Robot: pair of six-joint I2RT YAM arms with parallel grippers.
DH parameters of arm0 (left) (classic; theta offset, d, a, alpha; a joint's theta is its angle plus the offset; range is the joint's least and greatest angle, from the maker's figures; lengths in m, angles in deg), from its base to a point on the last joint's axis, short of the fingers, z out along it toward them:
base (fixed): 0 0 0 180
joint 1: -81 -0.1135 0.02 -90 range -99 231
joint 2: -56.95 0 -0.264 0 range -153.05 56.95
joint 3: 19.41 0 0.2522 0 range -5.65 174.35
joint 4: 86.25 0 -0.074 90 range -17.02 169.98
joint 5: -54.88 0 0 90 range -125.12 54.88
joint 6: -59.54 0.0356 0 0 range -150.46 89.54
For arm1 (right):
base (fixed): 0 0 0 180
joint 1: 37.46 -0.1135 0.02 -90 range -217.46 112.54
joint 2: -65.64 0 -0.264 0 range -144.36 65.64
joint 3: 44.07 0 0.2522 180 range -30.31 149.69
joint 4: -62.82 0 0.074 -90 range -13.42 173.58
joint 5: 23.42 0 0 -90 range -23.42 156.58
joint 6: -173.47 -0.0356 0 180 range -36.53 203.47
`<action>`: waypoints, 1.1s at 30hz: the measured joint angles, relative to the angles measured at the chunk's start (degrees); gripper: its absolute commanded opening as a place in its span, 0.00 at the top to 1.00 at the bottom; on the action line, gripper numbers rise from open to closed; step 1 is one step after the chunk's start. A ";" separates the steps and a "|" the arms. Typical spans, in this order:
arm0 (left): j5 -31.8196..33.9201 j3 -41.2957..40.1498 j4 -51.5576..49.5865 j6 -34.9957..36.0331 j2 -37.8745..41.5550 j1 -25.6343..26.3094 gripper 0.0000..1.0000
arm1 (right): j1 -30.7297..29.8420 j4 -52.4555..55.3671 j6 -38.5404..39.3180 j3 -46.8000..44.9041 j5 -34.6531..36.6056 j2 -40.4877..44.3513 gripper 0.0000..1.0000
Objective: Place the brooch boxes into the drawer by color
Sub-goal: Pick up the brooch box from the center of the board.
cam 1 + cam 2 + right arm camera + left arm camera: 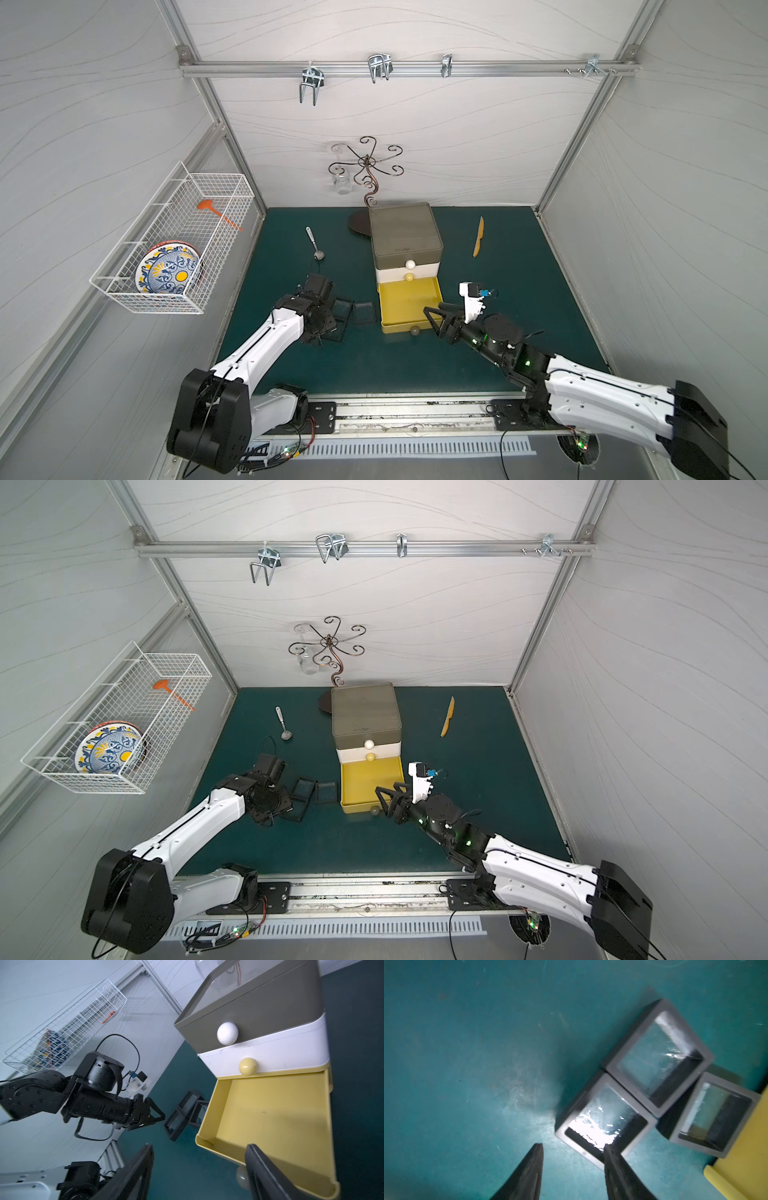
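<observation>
Left wrist view: the left hand [573, 1146] hangs spread and empty at the nearest black box [602, 1118]; three boxes lie touching near the middle of the surface [519, 299], beside the open yellow drawer [270, 1109]. A clumsy close may shove neighbours. Right hand [199, 1146] is released.

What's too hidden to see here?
- Inside the olive-grey and white plastic drawer tiers: shut fronts, every view.
- Black-rimmed brooch box: left arm covers part, top views; glare whitens its window, left wrist view.
- Yellow drawer's ball knob: finger of the right end effector, right wrist view.
</observation>
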 measured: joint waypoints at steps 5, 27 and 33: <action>-2.03 -1.81 2.82 -0.59 -1.97 -0.55 0.52 | 2.91 5.99 3.28 0.68 -2.29 0.04 0.25; -4.50 -3.74 3.82 -1.42 -0.59 0.35 1.00 | 3.98 10.36 4.83 1.22 -5.01 -3.06 0.24; -4.20 10.45 -0.92 -1.16 1.70 8.15 1.00 | 6.21 11.02 5.84 1.57 -5.03 -2.12 0.24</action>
